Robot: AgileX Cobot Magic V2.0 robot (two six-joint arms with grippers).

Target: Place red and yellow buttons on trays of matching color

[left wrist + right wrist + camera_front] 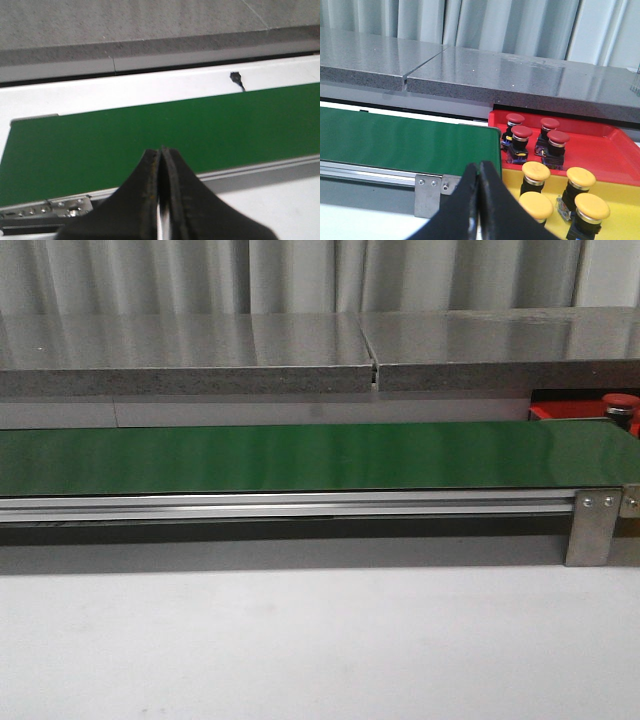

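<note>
Four red-capped push buttons point(522, 133) stand on the bright red plastic tray point(600, 150) and four yellow-capped ones point(536, 171) on the yellow tray point(625, 200), while the left gripper point(160, 155) and right gripper point(479, 170) are both pressed together, empty.

Green belt point(300, 457), grey slab point(300, 350), curtain point(300, 275).

Front view looks forward, low, across the green belt point(300, 457). Both wrist views look down over it from close range, each at one end.
</note>
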